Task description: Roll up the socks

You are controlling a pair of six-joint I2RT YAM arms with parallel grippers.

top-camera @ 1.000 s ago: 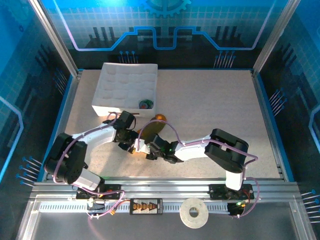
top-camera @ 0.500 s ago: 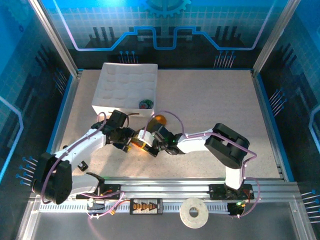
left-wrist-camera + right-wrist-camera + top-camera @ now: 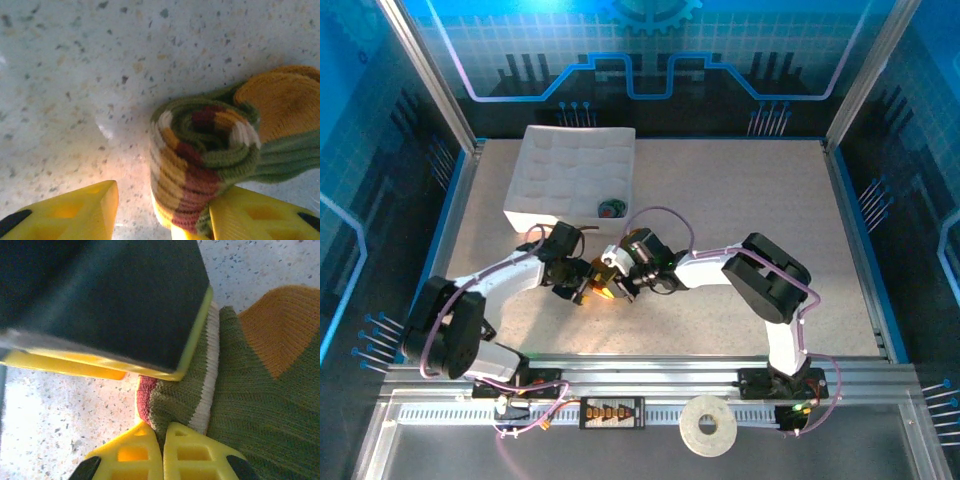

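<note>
Right tool [image 3: 161, 434]: clenched, tips against the striped cuff of the olive-green sock [image 3: 200, 150].
Left tool [image 3: 162, 206]: released, olive-green sock touching 1 finger.
Olive-green sock: on the surface [image 3: 740, 200], near the white tray [image 3: 520, 218].
White tray: 1 small dark-green bundle [image 3: 611, 208], near-right compartment.

Olive-green sock [image 3: 205, 165] lies on the speckled pale table top [image 3: 75, 75], wound into a tight coil. The coil's end faces the lens. Bands of dark red, mustard, cream and green spiral inward on it.

Orange patch [image 3: 285, 107] of the same sock sits up and to the right of the coil. Ribbed green fabric trails off right of the coil, under that patch.

Left gripper [image 3: 162, 210] sits below the coil with its jaws apart. One yellow finger [image 3: 250, 215] presses against the coil's lower right side. The other yellow finger [image 3: 70, 215] stands off to the coil's lower left. Bare table shows between that finger and the coil.

Bright glare on the table just left of the coil's base.
</note>
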